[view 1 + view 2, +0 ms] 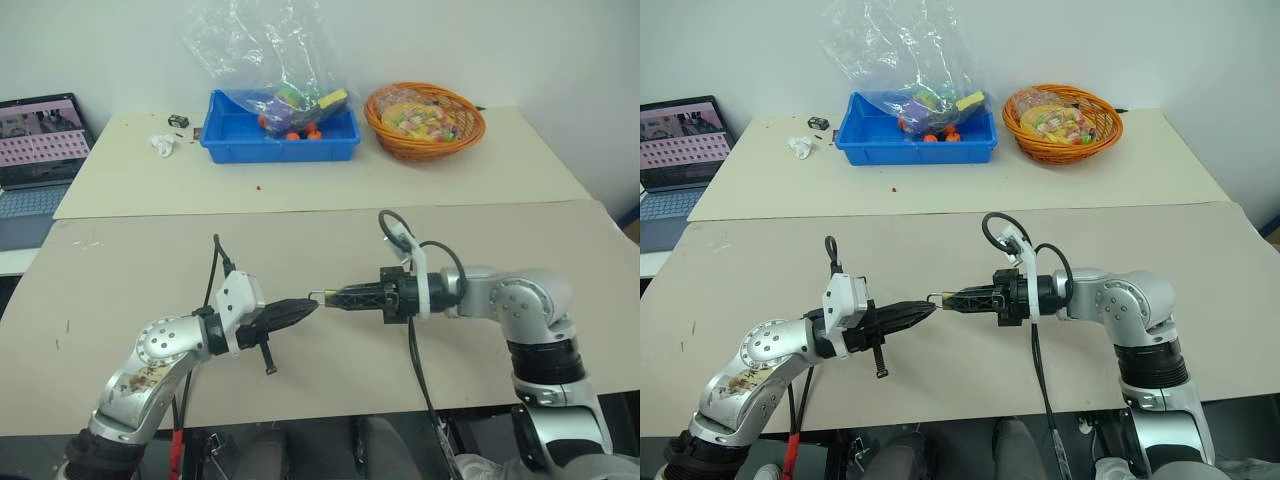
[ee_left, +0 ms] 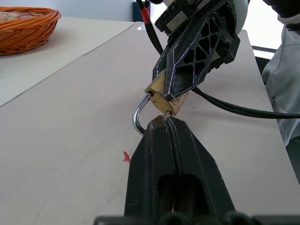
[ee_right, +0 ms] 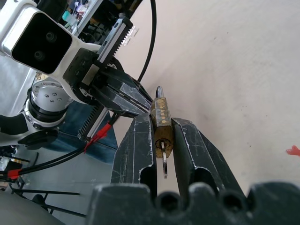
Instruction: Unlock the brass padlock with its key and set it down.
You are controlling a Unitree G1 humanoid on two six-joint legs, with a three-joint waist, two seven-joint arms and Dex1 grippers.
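Grippers meet tip to tip above the near beige table (image 1: 480,250), and you can see the whole job sits right at that junction. Your right gripper (image 3: 161,129) has its two black fingers clamped on the brass padlock (image 3: 161,123), one finger on each flat side, the little brass block squeezed between them. Look at the left wrist view: the padlock (image 2: 161,97) pokes out from the right gripper's fingertips, with its thin silvery shackle (image 2: 139,114) curving out to one side in the air, clear of the table. In the right wrist view the shackle shows as a thin loop above the brass body, beyond the fingertips.

Your left gripper (image 2: 167,121) is pinched fully shut, its fingers pressed together with no gap, and its tips are right up against the padlock's body. A sliver of silvery metal shows between those tips and the brass; whether that is the key you cannot tell from here, it is too small.

From the head camera, both arms reach in level, the left gripper (image 1: 306,308) pointing toward the right one (image 1: 330,298), the padlock a tiny speck between them, held above the table.

Farther back you have a blue bin (image 1: 280,140) under a clear plastic bag (image 1: 255,45), an orange wicker basket (image 1: 425,135), and a laptop (image 1: 35,160) at the left edge.
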